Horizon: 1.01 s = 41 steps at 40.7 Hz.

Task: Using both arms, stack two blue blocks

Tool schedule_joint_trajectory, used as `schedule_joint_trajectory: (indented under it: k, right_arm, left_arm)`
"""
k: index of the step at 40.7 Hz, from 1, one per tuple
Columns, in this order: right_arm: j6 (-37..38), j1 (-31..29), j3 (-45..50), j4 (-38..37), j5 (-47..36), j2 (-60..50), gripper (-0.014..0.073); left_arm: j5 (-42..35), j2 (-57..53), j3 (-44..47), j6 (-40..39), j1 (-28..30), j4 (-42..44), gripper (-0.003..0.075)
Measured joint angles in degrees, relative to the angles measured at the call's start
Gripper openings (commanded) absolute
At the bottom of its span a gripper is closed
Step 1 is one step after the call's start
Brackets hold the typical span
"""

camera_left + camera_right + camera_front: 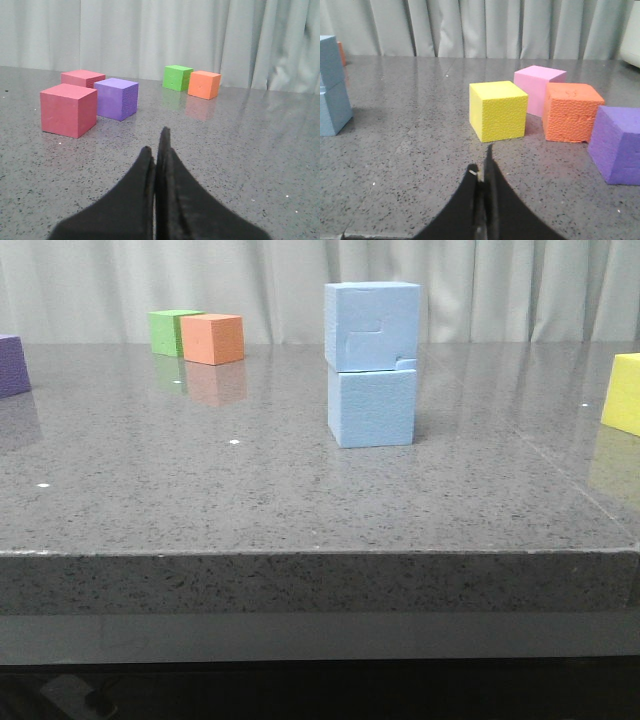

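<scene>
Two light blue blocks stand stacked at the table's middle in the front view: the notched upper blue block (372, 326) rests on the lower blue block (372, 407), a little offset. The right wrist view shows the same stack at its edge, upper block (330, 59) over lower block (334, 110). Neither arm shows in the front view. My left gripper (157, 150) is shut with nothing in it, low over bare table, far from the stack. My right gripper (482, 167) is also shut and holds nothing, just short of a yellow cube (498, 111).
Green cube (172, 331) and orange cube (212, 338) sit back left, a purple cube (12, 365) at the left edge, the yellow cube (623, 392) at the right edge. The left wrist view shows two red cubes (68, 109) and the purple cube (117, 98); the right shows pink (539, 89), orange (571, 112) and purple (619, 144) cubes.
</scene>
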Motion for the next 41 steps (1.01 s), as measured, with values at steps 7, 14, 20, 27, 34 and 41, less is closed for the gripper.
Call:
schedule_joint_trajectory:
  k: [7, 14, 20, 27, 34, 41]
  right_arm:
    - [0.00, -0.39, 0.12, 0.32, -1.19, -0.13, -0.0120]
    - [0.00, -0.39, 0.12, 0.32, -1.95, -0.13, -0.0118]
    - [0.00, -0.39, 0.12, 0.32, -2.91, -0.13, -0.0118]
    - [0.00, -0.51, 0.14, 0.32, -4.29, -0.13, -0.0118]
    - [0.00, -1.76, 0.14, 0.32, -4.29, -0.13, -0.0118]
    - [0.00, -1.76, 0.14, 0.32, -4.29, -0.13, -0.0118]
  left_arm:
    - [0.00, 0.00, 0.00, 0.00, 0.00, 0.00, -0.0020]
    - [0.00, 0.00, 0.00, 0.00, 0.00, 0.00, -0.0020]
    - [0.00, 0.00, 0.00, 0.00, 0.00, 0.00, -0.0020]
    - [0.00, 0.00, 0.00, 0.00, 0.00, 0.00, -0.0020]
    - [0.00, 0.00, 0.00, 0.00, 0.00, 0.00, -0.0020]
    - [0.00, 0.00, 0.00, 0.00, 0.00, 0.00, -0.0020]
